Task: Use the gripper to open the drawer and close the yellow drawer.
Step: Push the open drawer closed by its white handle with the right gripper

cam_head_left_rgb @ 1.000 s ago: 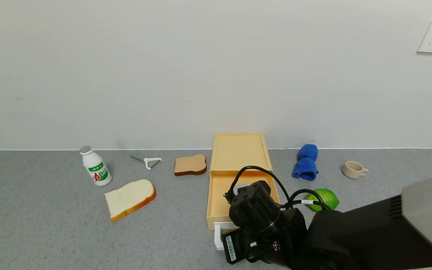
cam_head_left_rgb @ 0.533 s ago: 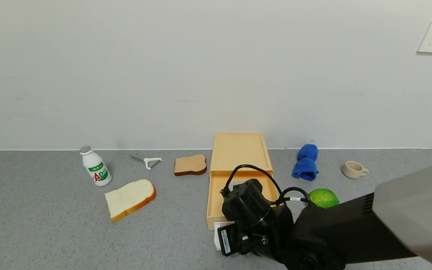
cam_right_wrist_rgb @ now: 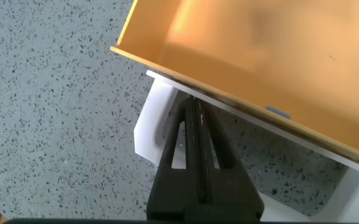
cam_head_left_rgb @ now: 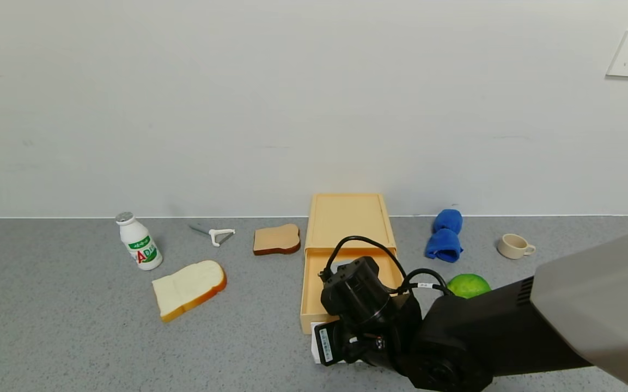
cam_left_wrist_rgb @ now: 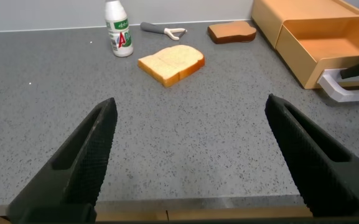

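**Right tool closed at the handle of the pulled-out drawer**

In the head view, the yellow drawer (cam_head_left_rgb: pixel 329 286) sits in the lower middle of the frame, slid out toward the camera from its flat yellow case (cam_head_left_rgb: pixel 346 220), which stands against the wall. The right tool (cam_head_left_rgb: pixel 341 343) hangs over the drawer's front edge at lower centre, black cables looping above it, its grey arm running off to the lower right. Only a sliver of the white handle (cam_head_left_rgb: pixel 315 351) shows beside it. On the grey worktop (cam_head_left_rgb: pixel 63 326), a milk bottle (cam_head_left_rgb: pixel 138 241), a peeler (cam_head_left_rgb: pixel 215 235), a brown toast slice (cam_head_left_rgb: pixel 276 239) and a pale bread slice (cam_head_left_rgb: pixel 189 288) lie to the left. A blue cloth (cam_head_left_rgb: pixel 445 235), a cup (cam_head_left_rgb: pixel 514 246) and a green fruit (cam_head_left_rgb: pixel 469 285) lie to the right.

In the left wrist view, the left tool (cam_left_wrist_rgb: pixel 191 155) is spread wide, gripping nothing, low in the frame over bare worktop. The drawer (cam_left_wrist_rgb: pixel 328 46) is at upper right, well apart from it.

In the right wrist view, the right tool's fingers (cam_right_wrist_rgb: pixel 195 155) are pressed together, their tips in the opening behind the near bar of the white handle (cam_right_wrist_rgb: pixel 151 130), just below the drawer's front wall (cam_right_wrist_rgb: pixel 241 93). Whether the bar is pinched between them I cannot tell.
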Controlling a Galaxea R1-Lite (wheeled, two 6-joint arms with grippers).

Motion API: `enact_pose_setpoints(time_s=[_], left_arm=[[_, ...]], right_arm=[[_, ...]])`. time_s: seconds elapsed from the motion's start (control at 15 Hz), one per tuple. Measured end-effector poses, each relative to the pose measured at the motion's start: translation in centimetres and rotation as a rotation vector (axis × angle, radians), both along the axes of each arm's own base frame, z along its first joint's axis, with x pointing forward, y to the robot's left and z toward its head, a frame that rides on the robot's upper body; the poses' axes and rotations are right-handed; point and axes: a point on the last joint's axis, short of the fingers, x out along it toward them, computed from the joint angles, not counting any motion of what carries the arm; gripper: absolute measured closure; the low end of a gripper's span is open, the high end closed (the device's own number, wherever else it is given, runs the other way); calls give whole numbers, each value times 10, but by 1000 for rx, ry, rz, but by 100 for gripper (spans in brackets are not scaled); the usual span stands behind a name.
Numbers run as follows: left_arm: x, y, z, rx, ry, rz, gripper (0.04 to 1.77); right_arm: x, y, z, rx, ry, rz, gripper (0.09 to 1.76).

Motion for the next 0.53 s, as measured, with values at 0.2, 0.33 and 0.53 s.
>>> enact_pose_setpoints(time_s=[0.2, 0.33, 0.53], left_arm=[[0, 0, 0, 0, 0, -1, 9], [0, 0, 0, 0, 0, -1, 9], [0, 0, 0, 0, 0, 0, 9]], right_arm=[[3, 1, 1, 5, -6, -5, 173], [7, 1, 2, 10, -12, -9, 173], [13, 1, 3, 17, -19, -19, 173]])
